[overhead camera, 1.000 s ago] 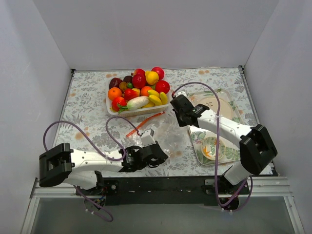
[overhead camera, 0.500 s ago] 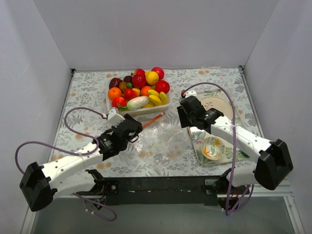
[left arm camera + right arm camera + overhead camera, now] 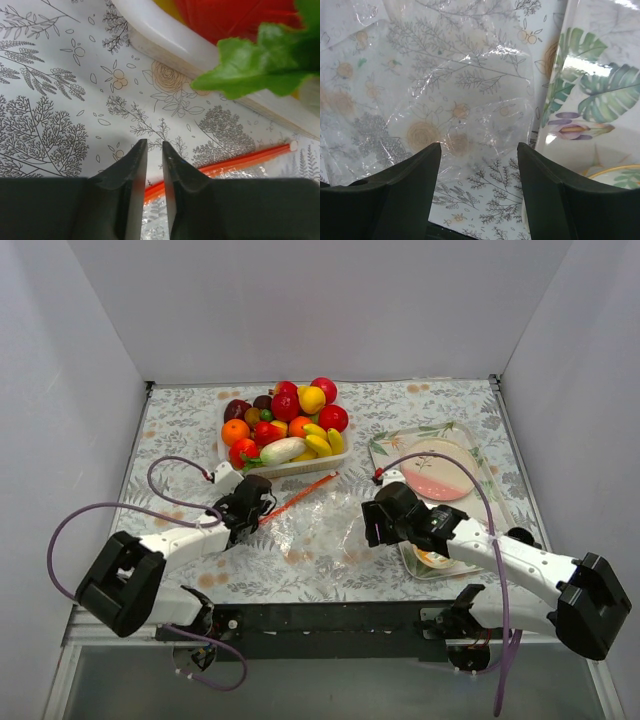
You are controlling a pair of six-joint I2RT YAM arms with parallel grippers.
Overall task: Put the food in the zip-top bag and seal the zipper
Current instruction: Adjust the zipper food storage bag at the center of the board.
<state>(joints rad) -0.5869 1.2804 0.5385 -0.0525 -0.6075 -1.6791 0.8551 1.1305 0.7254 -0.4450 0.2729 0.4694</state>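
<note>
noted food (image 3: 285,425) heaped in white basket (image 3: 300,469) at far middle of flowered tablecloth (image 3: 180,440). found zip-top bag (image 3: 318,530) lying flat and crinkled on the tablecloth just in front of the basket, zipper (image 3: 305,491) along its far-left edge, slanting up toward the basket. logged left gripper (image 3: 154,146) low at the zipper's left end, jaws drawn to a narrow slit, nothing pinched between; strip passing under the tips — cannot tell whether touching. logged right gripper (image 3: 479,147) over the bag's right part, jaws spread wide, holding nothing. saw leaf-print tray (image 3: 395,445) with plates (image 3: 440,468) just right of the bag.
</note>
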